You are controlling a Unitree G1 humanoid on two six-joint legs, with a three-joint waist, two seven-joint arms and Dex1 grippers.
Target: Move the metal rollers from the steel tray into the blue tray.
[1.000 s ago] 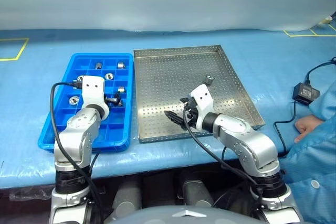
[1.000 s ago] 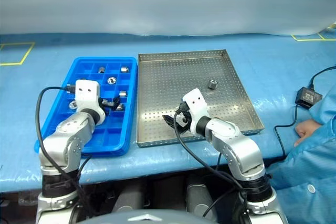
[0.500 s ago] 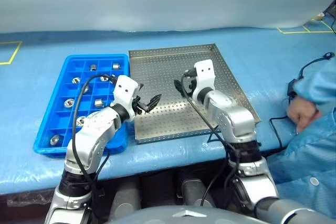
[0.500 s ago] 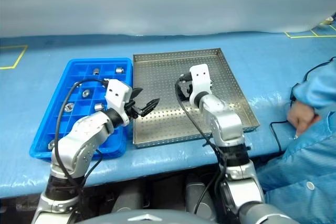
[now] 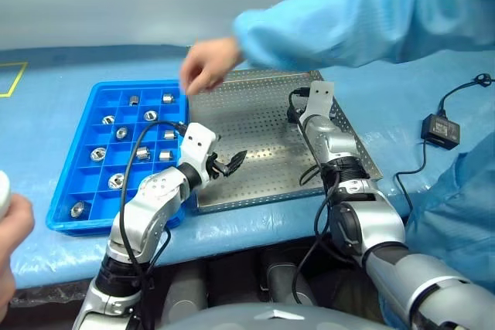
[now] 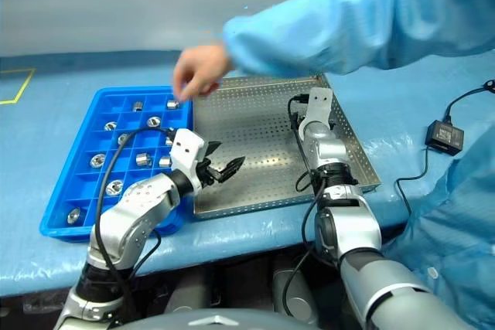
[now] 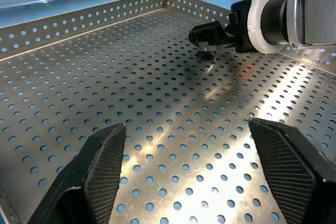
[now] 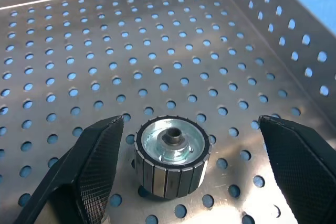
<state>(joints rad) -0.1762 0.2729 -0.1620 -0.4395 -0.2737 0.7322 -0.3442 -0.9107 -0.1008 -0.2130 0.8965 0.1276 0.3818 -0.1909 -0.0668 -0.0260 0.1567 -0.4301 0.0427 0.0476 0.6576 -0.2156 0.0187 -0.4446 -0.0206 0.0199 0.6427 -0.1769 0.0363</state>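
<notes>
I take the large perforated silver-grey steel tray as my landmark. To its left, edge to edge with it, sits the bright blue plastic tray with its grid of square compartments, and I count roughly ten small shiny metal rollers spread singly through those cells. A person's hand in a light blue sleeve reaches in over the far seam where the two trays meet. My left gripper hovers over the steel tray's near left part, black fingers spread apart and holding nothing. Further right, near the steel tray's far right corner, my right gripper is low over the perforated floor with its fingers wide apart, one ribbed silver roller standing upright between them, not yet pinched. To the right of the steel tray, well apart, a black power adapter lies on the blue table cover.
</notes>
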